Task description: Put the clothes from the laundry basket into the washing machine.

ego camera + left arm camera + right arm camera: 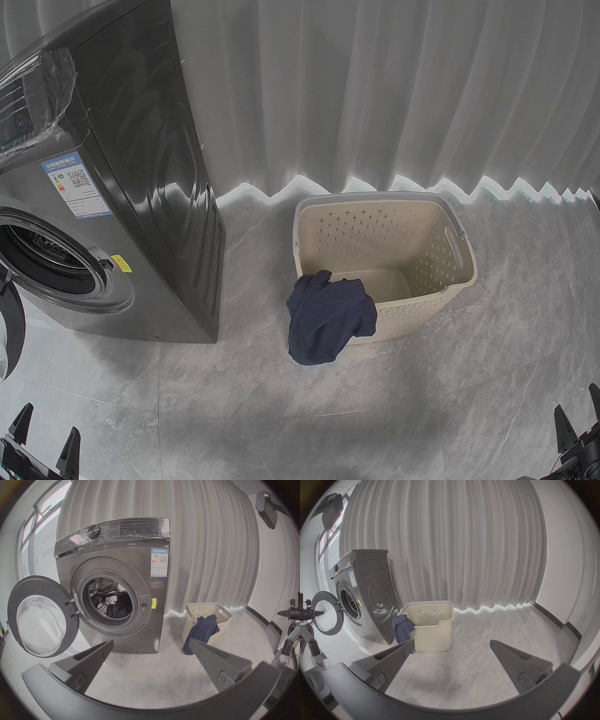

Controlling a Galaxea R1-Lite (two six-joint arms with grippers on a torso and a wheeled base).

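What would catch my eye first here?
The grey washing machine stands on the left, its round door swung wide open, dark clothes lying in the drum. Right of it, a dark blue garment hangs over the near rim of a cream laundry basket.

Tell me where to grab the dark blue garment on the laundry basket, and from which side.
Pinch the dark blue garment at its bunched fold atop the laundry basket rim, coming from above: the rest hangs limp outside the corner nearest the washing machine.
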